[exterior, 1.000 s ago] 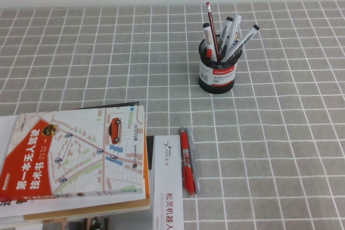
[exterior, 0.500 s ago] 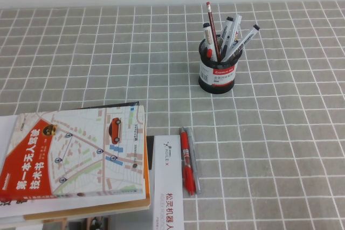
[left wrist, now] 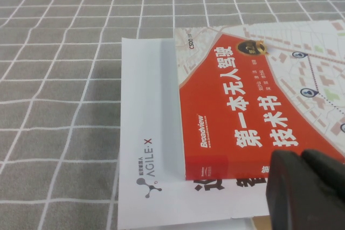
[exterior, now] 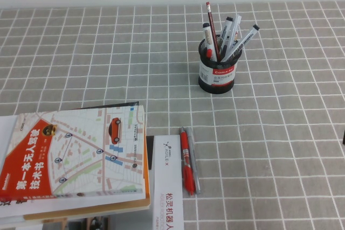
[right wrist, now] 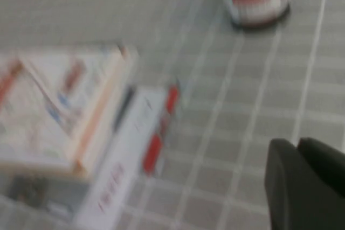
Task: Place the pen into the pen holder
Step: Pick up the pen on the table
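Observation:
The pen (exterior: 194, 161), slim and grey, lies on the checked cloth just right of a red pen (exterior: 186, 161), touching it. The pen holder (exterior: 217, 74), a black mesh cup with a white and red label, stands farther back with several markers and a pencil in it. My right gripper (right wrist: 297, 145) is shut and empty, hanging over the cloth to the right of the pens; only a dark sliver of the right gripper (exterior: 343, 136) shows at the high view's right edge. My left gripper (left wrist: 300, 156) is shut and empty over the red book (left wrist: 242, 100).
A stack of books with a map cover (exterior: 75, 157) fills the near left. A white AgileX booklet (exterior: 168, 187) lies just left of the red pen. In the blurred right wrist view the pen holder (right wrist: 257, 1) and red pen (right wrist: 160, 133) show.
A dark sliver of the right gripper has come into the high view at its right edge. The pens, holder and books have not moved.

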Controlling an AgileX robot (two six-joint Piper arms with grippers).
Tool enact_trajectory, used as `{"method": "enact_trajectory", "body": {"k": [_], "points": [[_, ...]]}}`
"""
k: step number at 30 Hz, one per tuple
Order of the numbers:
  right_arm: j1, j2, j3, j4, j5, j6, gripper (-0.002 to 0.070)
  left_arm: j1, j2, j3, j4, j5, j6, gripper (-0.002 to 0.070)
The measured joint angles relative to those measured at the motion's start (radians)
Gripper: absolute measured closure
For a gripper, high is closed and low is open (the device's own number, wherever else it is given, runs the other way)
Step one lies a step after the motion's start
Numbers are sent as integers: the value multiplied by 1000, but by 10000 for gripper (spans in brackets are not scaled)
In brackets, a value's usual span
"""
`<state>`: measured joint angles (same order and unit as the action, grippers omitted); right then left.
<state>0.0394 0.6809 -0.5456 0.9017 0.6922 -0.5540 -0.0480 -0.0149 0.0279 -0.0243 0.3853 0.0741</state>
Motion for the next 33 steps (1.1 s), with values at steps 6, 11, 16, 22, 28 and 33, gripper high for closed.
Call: {"method": "enact_trajectory", "body": {"k": [6, 11, 16, 22, 28, 33], "points": [[0, 315, -266, -430, 289, 238, 688, 0, 0, 0, 0, 0, 0, 678], [66, 449, -376, -667, 365, 406, 689, 0, 0, 0, 0, 0, 0, 678], [203, 560, -438, -893, 418, 585, 688, 0, 0, 0, 0, 0, 0, 678], [323, 722, -515, -1019, 478, 672, 688, 0, 0, 0, 0, 0, 0, 678], [427, 878, -649, -1028, 519, 680, 689, 0, 0, 0, 0, 0, 0, 678], [539, 987, -756, -1054, 519, 680, 688, 0, 0, 0, 0, 0, 0, 678]]}}
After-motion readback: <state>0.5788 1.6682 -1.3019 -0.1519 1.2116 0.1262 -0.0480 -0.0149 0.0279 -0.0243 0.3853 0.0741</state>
